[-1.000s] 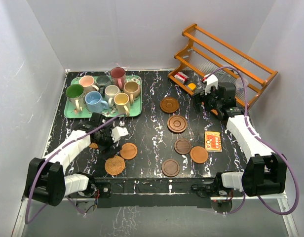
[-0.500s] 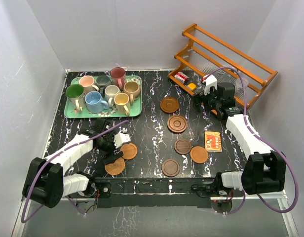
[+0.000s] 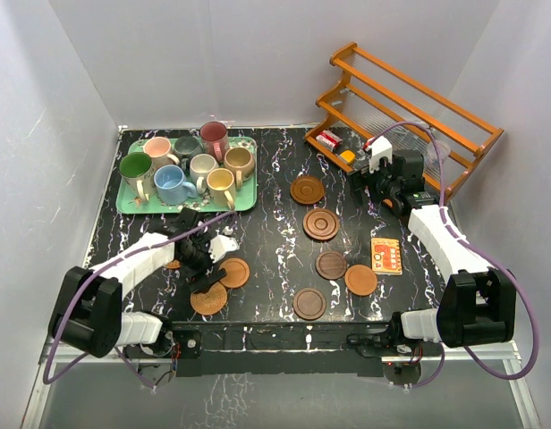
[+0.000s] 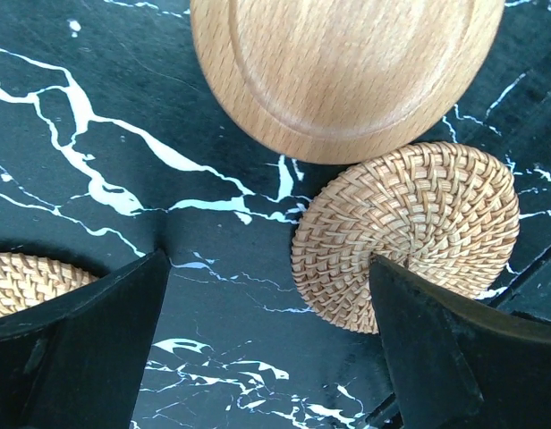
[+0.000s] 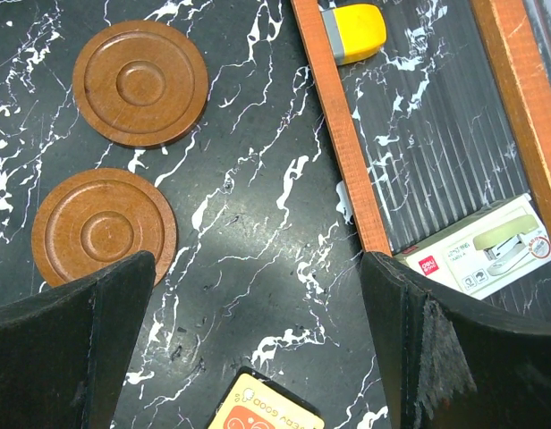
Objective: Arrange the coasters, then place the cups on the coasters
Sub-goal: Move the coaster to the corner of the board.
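Left gripper [image 4: 267,357]: jaws wide open, empty. Round tan woven coaster [image 4: 405,237] lies lower right, partly overlapped by one finger.

Bright, even light comes from above. The white walls [image 3: 258,63] look pale and a bit blue. The black table [image 3: 275,241] shines softly, with no hard glare. Shadows beside the cups [image 3: 173,185] are small and soft. In the left wrist view the woven coaster [image 4: 419,223] is sharp. The left fingers [image 4: 88,349] and right fingers [image 5: 70,349] are dark and a bit fuzzy at the edges.
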Motion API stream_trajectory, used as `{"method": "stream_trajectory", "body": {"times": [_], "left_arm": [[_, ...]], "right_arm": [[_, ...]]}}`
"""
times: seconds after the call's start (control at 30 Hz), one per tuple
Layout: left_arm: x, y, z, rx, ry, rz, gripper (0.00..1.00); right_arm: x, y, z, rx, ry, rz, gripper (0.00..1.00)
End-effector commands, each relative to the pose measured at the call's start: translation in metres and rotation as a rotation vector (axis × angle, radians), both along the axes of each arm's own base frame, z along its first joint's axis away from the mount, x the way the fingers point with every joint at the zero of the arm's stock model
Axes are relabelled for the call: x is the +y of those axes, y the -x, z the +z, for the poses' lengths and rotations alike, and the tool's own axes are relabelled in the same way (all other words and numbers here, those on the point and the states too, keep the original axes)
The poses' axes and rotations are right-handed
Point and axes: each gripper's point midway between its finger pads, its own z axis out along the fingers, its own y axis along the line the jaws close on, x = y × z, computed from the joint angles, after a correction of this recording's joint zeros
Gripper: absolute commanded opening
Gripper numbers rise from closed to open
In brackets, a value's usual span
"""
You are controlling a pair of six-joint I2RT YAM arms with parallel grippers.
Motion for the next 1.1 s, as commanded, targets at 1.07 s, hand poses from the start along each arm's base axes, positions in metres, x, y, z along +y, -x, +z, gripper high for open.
{"method": "stream_trajectory", "body": {"times": [1.07], "left_arm": [[0.022,-0.123,0.016,-0.380,-0.075,0.144,0.88]], "right_arm": [[-0.007,-0.010,0.008,-0.039,0.038,-0.007,0.98]]}}
